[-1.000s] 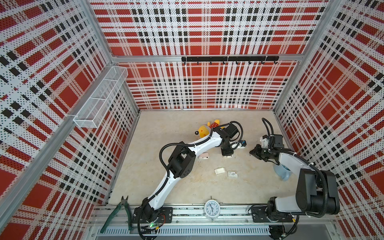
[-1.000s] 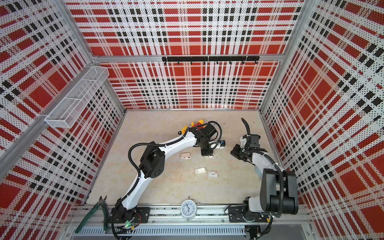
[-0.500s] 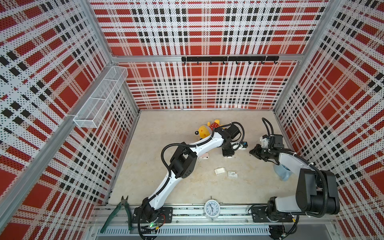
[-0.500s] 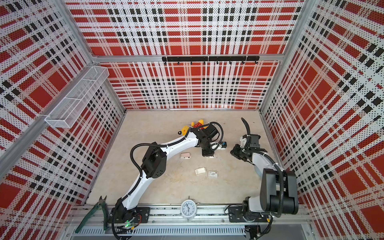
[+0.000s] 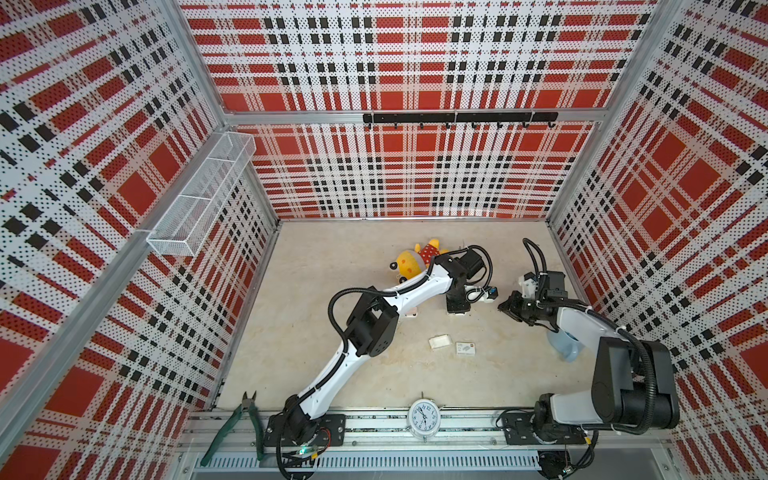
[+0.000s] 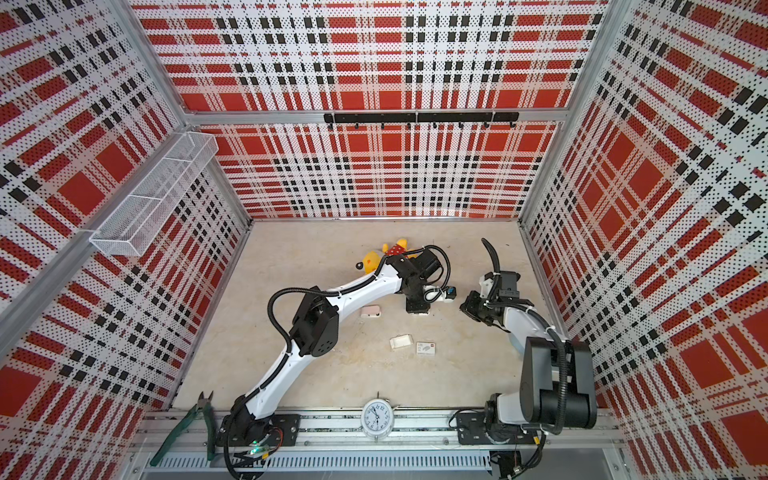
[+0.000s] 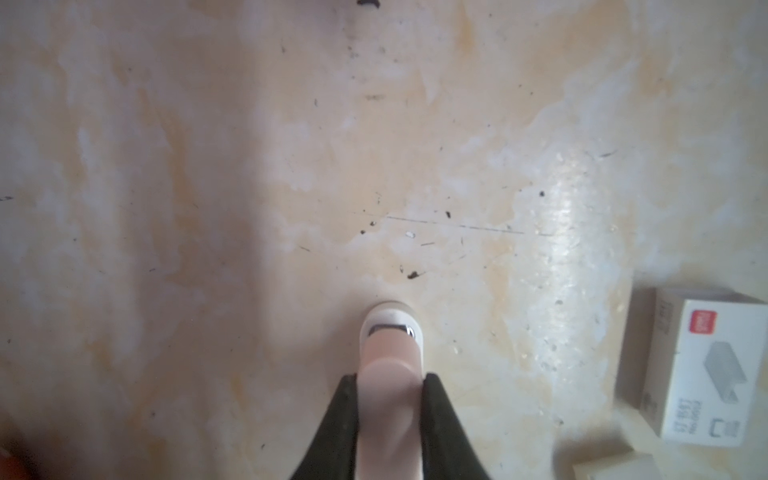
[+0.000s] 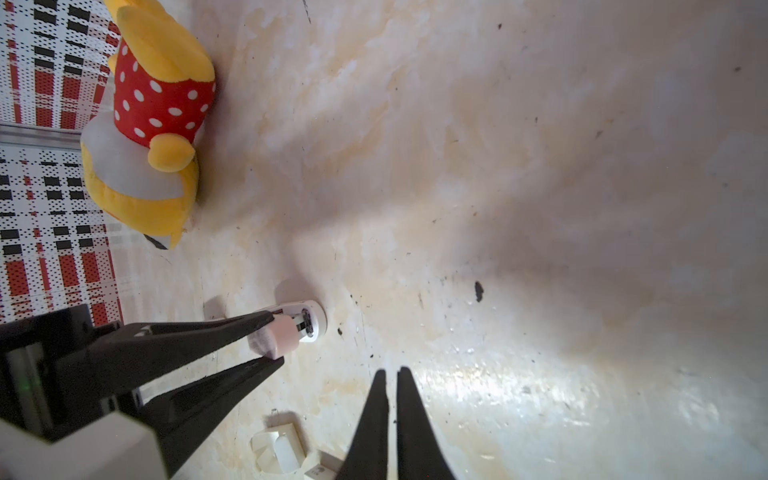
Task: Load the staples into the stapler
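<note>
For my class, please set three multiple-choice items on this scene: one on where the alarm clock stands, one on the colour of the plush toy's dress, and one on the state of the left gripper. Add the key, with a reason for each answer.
1. Where does the alarm clock stand?
A. In the wire basket on the wall
B. On the metal rail at the front
C. Beside the white box

2. What colour is the plush toy's dress?
A. Red with white dots
B. Plain blue
C. Green with stripes

3. How is the left gripper?
A. Open above bare table
B. Shut on the wire cutters
C. Shut on the pink stapler

Key:
1 B, both top views show it on the rail.
2 A, the right wrist view shows the dotted red dress.
3 C, the left wrist view shows the pink stapler clamped between its jaws.
</note>
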Motion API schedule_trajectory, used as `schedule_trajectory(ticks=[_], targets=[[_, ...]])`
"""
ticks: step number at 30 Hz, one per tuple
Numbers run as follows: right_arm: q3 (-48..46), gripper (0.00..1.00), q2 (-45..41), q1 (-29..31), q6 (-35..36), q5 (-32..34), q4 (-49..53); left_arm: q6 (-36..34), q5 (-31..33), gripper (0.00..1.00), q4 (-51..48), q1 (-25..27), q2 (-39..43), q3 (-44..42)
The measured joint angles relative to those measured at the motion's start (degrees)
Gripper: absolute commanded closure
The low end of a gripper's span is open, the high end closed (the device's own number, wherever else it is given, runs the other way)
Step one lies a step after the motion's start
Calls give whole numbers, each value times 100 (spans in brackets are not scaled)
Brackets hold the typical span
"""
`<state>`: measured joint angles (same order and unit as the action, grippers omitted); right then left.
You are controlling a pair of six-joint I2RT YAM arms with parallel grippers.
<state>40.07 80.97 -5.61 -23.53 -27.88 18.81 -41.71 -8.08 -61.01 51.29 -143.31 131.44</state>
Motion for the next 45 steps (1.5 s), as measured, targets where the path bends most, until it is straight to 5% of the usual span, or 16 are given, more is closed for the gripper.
schedule_trajectory(ticks=[45], targets=[[-57,91,-44,0,4,118,2,-684,546,96,-1003,212,-645,1182]])
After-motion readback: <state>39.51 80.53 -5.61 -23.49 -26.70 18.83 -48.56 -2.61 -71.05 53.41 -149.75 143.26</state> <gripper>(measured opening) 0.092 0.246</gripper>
